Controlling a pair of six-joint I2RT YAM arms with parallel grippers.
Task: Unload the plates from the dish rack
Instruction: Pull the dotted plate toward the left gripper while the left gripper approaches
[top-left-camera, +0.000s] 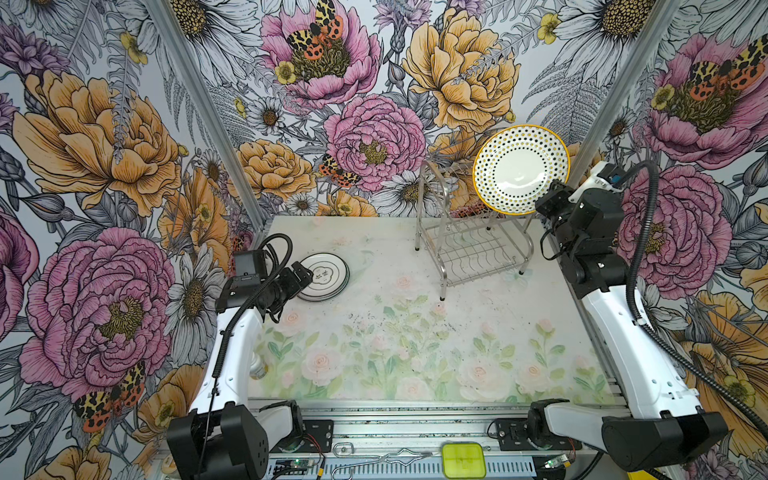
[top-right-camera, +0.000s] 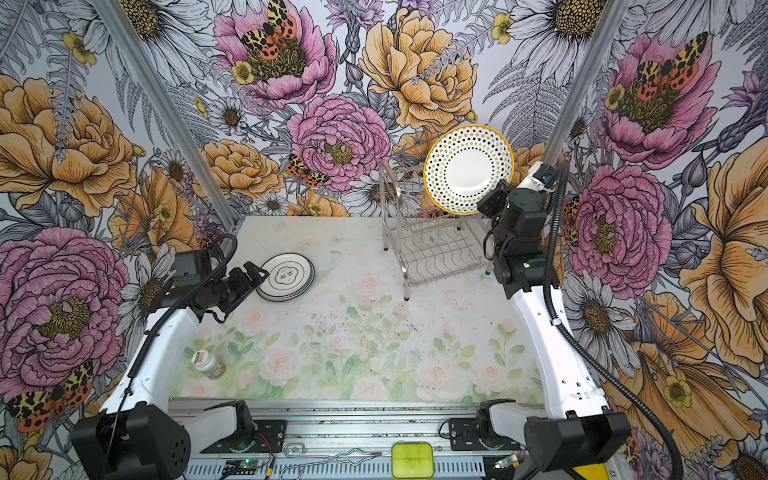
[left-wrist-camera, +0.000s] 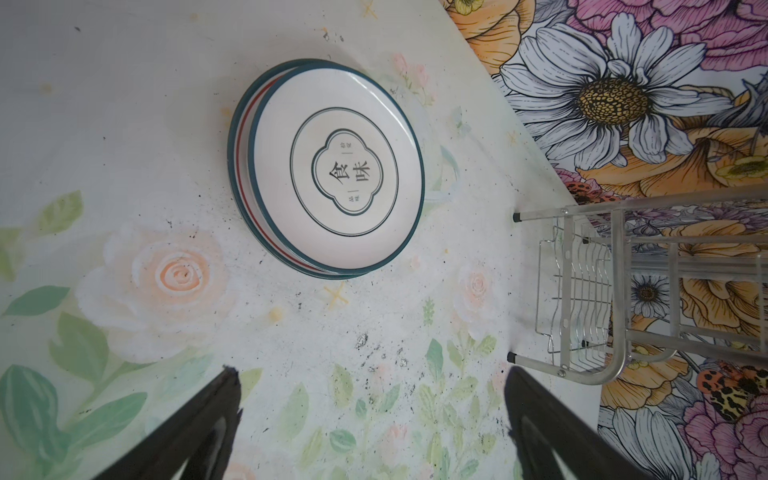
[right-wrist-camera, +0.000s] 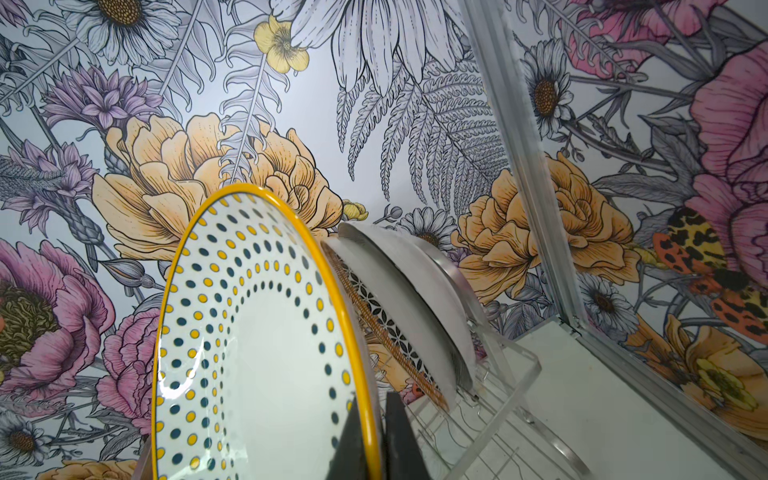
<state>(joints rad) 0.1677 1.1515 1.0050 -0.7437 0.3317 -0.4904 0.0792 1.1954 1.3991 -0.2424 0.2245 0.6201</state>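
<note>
Yellow-rimmed dotted plate (top-left-camera: 519, 168) held on edge over dish rack (top-left-camera: 469, 249), rim pinched in clamped right gripper (top-left-camera: 547, 204), likely to clear wires. More plates (right-wrist-camera: 415, 307) stand in rack behind it. Left gripper (top-left-camera: 305, 272) wide open, empty, beside stack (top-left-camera: 328, 276) on desk (top-left-camera: 415, 332), well apart from rack.

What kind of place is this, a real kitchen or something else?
Probably a robot test booth, not a kitchen: floral printed walls on aluminium posts enclose a table, and a left arm and a right arm are mounted on a metal rail at its front edge.
</note>
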